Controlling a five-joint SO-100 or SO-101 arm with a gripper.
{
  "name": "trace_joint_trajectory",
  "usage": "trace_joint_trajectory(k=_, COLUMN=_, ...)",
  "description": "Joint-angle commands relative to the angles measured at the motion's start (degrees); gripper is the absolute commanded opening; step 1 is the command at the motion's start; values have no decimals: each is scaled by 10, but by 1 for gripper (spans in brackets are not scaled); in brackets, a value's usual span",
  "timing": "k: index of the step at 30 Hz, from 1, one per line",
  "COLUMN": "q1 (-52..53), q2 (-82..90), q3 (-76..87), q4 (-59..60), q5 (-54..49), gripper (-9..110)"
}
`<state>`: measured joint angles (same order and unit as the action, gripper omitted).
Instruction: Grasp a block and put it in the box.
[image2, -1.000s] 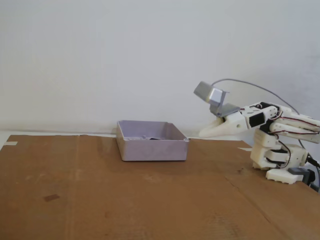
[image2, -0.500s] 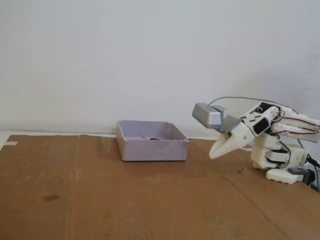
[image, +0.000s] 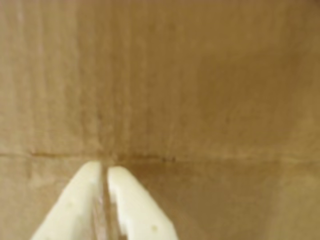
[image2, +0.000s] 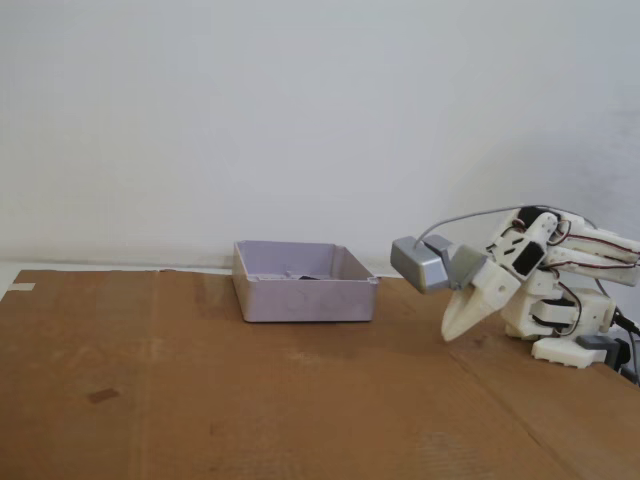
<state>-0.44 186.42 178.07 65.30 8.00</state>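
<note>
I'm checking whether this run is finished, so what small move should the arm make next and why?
Probably just settle into rest: the gripper points down at bare cardboard, jaws nearly closed and empty, right of the box, where a dark shape, likely the block, lies.

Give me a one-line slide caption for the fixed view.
Arm folded low, closed empty tool pointing down at the cardboard, right of the box.

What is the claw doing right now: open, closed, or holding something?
Claw: closed, with only a thin slit between the fingers, and holding nothing, above bare cardboard.
</note>
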Motion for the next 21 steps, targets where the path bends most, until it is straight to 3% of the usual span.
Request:
trace_joint_trajectory(k=1, q1=-4, q2=20, q3=25, q4=23, q5=3, gripper=0)
trace_joint_trajectory(k=21, q1=-4, q2=20, q3=25, q4=178, q5=-4, gripper=0)
